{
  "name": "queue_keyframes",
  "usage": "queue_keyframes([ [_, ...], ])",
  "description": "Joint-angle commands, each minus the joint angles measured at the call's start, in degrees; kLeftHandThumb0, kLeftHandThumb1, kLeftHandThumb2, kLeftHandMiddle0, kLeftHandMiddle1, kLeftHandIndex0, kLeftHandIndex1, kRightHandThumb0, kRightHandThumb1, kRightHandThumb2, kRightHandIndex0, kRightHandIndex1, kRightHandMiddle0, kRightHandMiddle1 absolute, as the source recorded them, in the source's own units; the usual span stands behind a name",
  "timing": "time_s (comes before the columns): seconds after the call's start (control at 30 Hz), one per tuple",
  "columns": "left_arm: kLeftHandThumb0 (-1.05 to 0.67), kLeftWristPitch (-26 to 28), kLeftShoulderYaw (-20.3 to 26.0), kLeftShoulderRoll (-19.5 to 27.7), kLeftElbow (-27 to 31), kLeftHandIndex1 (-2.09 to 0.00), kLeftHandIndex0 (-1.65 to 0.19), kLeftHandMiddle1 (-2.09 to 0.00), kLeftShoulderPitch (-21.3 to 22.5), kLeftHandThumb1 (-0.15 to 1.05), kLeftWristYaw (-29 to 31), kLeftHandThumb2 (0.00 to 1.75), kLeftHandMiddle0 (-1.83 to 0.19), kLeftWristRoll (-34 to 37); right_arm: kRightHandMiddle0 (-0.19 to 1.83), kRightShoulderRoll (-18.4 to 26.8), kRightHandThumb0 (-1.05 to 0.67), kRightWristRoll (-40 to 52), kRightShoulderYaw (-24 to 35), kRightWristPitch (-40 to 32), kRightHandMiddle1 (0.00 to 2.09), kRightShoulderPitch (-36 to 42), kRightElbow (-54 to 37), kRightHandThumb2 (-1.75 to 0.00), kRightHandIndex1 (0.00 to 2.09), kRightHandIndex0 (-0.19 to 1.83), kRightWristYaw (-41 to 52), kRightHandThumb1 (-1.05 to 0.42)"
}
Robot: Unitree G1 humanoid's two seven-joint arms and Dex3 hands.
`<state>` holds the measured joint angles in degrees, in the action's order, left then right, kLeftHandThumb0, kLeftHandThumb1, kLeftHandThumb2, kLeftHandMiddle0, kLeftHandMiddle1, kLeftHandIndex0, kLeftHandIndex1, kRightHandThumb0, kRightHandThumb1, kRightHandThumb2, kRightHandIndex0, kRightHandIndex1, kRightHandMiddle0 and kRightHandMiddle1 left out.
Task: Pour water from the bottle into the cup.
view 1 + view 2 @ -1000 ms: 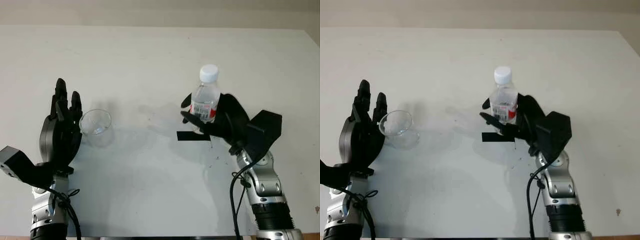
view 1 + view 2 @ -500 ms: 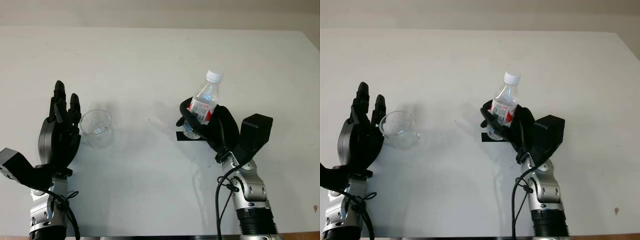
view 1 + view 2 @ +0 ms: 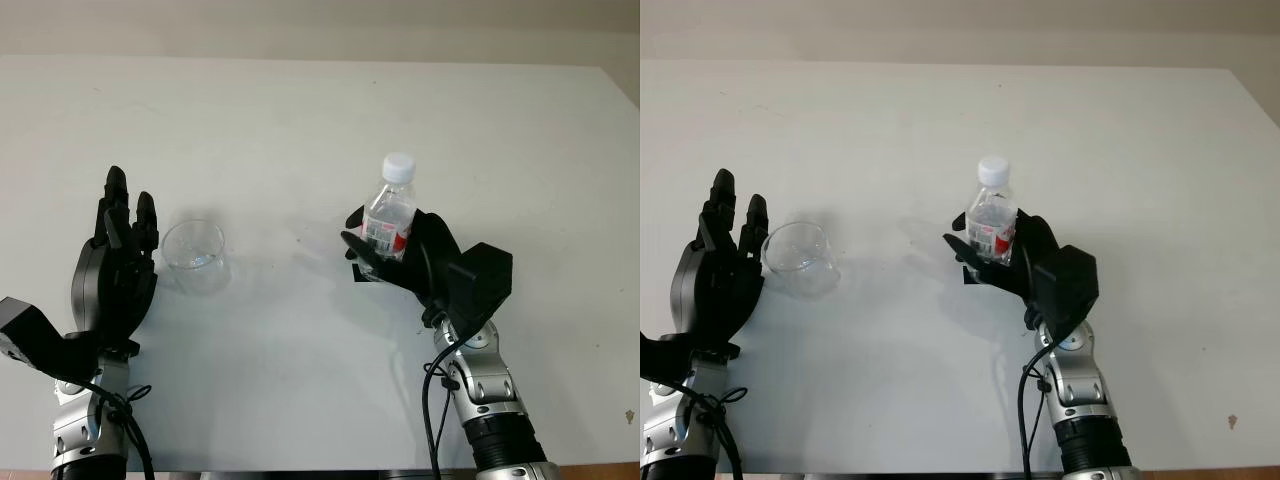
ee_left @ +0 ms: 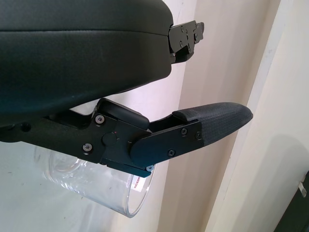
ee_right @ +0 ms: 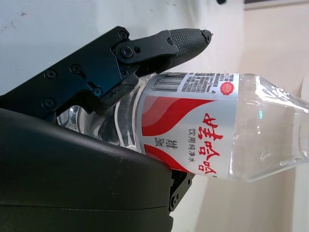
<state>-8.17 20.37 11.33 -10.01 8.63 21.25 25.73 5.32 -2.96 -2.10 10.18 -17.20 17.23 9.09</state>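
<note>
- Right arm rises from the near edge of the white bench (image 3: 300, 400), silver forearm with a black cable looped beside it.
- Right hand (image 3: 415, 262) sits right of centre, black fingers (image 5: 159, 46) curled around the lower body of the bottle (image 3: 388, 220); a firm grasp, bottle held off the bench top as far as can be judged.
- Bottle: clear plastic, white cap (image 3: 399, 165) on, red-and-white label (image 5: 193, 130) with a barcode. Stands close to upright, cap leaning slightly away from the robot. Wrist view shows the label between thumb side and palm shell.
- A short strip of black tape (image 3: 360, 273) lies on the bench just under the hand, partly hidden by the fingers.
- Left arm comes up at the near left corner; left hand (image 3: 112, 275) is open, holds nothing, palm turned toward the cup, fingertips pointing away from the robot.
- Cup (image 3: 192, 254): clear, upright on the bench, just beside the left hand on its inner side. Cannot tell whether the hand touches it. Left wrist view shows the cup's rim (image 4: 140, 193) close under the finger.
- Cup and bottle well apart, bare bench between them.
- Far part of the bench bare up to its back edge; pale wall (image 3: 320, 25) beyond.
</note>
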Motion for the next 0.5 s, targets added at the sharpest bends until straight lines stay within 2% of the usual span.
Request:
queue_keyframes([
  [0.0, -0.79, 0.37, 0.15, -0.05, -0.47, 0.0, 0.19, 0.0, -1.3, 1.05, 0.11, 0.71, 0.19, 0.14, 0.56, 0.77, -0.44, -0.84, -0.83, 1.62, 2.09, 1.36, 0.73, -0.43, 2.09, 0.91, 0.27, -1.05],
  [0.17, -0.79, 0.39, 0.17, 0.06, -0.21, 0.0, 0.19, 0.0, -1.57, 1.05, 0.09, 0.72, 0.19, 0.03, 0.53, 0.22, -0.43, 1.54, -0.62, 1.55, 2.09, 2.4, 0.99, -0.37, 2.09, 0.81, 2.72, -1.05],
  [0.27, -0.79, 0.58, 0.23, 0.3, 0.0, 0.0, 0.19, 0.0, -1.57, 1.05, -0.27, 0.72, 0.19, -0.2, 0.33, -1.5, -0.52, 7.3, 1.19, -3.24, 2.09, 3.3, 0.2, -0.25, 2.09, 0.57, 4.84, -1.05],
  [0.33, -0.79, 0.87, 0.44, 0.45, 0.08, 0.0, 0.19, 0.0, -1.42, 1.05, -0.56, 0.71, 0.19, -0.09, 0.13, -2.36, -0.56, 10.3, 2.31, -5.61, 2.0, 4.13, -0.3, -0.19, 2.08, 0.3, 5.49, -1.05],
  [0.47, -0.8, 1.27, 0.75, 0.69, 0.06, 0.0, 0.19, 0.0, -1.19, 1.05, -0.5, 0.7, 0.19, 0.12, 0.06, -3.05, -0.55, 12.99, 3.42, -7.23, 1.78, 5.45, -1.05, -0.17, 1.96, 0.15, 6.06, -1.05],
])
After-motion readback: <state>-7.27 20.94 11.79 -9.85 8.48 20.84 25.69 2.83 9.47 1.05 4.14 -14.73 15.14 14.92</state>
